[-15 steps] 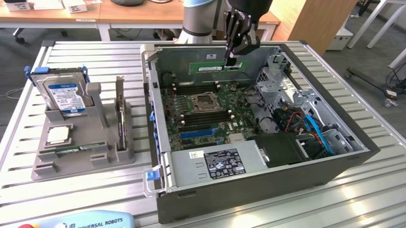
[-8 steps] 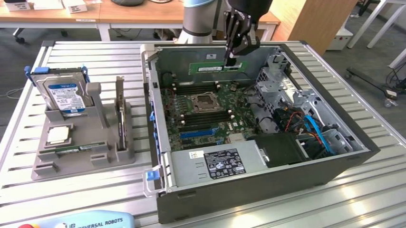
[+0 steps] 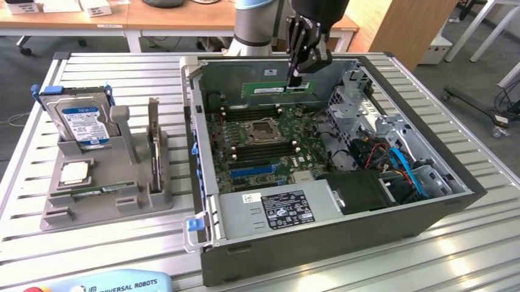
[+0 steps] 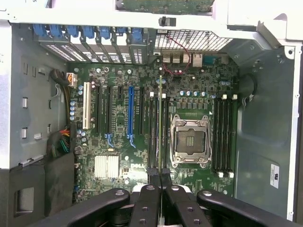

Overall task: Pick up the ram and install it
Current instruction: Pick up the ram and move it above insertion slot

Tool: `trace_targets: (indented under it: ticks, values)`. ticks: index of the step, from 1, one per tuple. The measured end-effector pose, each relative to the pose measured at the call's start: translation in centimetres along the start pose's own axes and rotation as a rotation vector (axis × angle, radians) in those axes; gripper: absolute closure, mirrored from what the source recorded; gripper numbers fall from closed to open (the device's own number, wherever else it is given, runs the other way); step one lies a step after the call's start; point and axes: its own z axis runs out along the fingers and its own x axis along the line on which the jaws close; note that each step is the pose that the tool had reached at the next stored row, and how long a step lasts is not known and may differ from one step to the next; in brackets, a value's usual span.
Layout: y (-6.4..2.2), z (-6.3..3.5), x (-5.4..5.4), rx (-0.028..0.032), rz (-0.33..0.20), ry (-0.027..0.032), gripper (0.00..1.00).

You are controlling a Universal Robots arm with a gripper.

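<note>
Hovering over the open computer case [image 3: 325, 243], the arm carries the part above the motherboard [image 3: 243, 152], well clear of it.

- Gripper [image 3: 298, 78]: clenched on the ram [image 3: 276, 90], pinching its upper edge well off-centre, toward the end on the exterior view's right.
- Ram: in the air near the case's back wall, not yet seated. It stands on edge with the contact edge facing down to the board. The long axis runs level across the exterior view's left to right. In the wrist view it shows edge-on as a thin line, parallel with the memory slots [image 4: 154, 132] beside the processor socket [image 4: 191, 139].
- Doing it well, by my reckoning: keep the stick level and square, centre the thin edge over one empty slot, descend straight, and press evenly so neither end tilts or jams against a latch.
- Slot latch positions: too small to tell.
</note>
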Motion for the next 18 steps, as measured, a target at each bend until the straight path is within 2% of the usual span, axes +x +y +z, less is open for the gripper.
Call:
trace_targets:
  ticks: [18]
  values:
    - [-0.01,0.22,0.00,0.0001,0.000,-0.0001,0.89]
